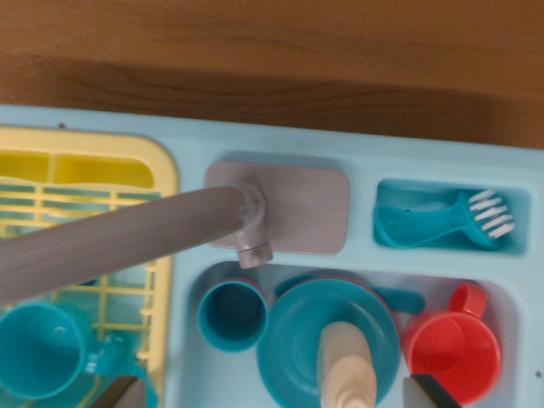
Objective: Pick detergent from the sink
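The detergent bottle (345, 367), cream-coloured with a narrow neck, stands on a blue plate (293, 340) inside the light-blue toy sink (195, 374), at the bottom centre of the wrist view. Only the fingertips (429, 391) of my gripper (274, 396) show, at the bottom edge: one on the wrist view's left over the rack's edge, one on the right by the red cup. The jaws stand wide apart and open. The bottle lies between them, nearer the right finger and touching neither.
A grey faucet (127, 242) reaches diagonally from its base (293, 204) over the yellow drying rack (85, 183). In the sink sit a blue cup (231, 316) and a red cup (452, 347). A teal brush (450, 223) lies in a side compartment. Another teal cup (38, 348) rests in the rack.
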### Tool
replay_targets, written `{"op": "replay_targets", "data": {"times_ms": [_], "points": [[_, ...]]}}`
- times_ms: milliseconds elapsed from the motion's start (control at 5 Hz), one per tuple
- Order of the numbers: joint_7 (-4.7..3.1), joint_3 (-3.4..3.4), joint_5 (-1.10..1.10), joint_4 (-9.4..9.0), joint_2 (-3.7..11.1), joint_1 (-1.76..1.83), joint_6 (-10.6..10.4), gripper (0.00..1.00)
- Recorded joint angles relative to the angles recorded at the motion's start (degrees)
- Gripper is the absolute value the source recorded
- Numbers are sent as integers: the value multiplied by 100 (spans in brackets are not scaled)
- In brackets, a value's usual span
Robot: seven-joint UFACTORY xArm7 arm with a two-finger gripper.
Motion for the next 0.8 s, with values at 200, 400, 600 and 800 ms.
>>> {"op": "replay_targets", "data": {"times_ms": [200,400,600,800], "points": [[0,0,0,0,0,0,0,0],[-64,-25,15,-216,39,-27,-247,0],[-64,-25,15,-216,39,-27,-247,0],[-128,-51,30,-433,78,-54,-495,0]]}}
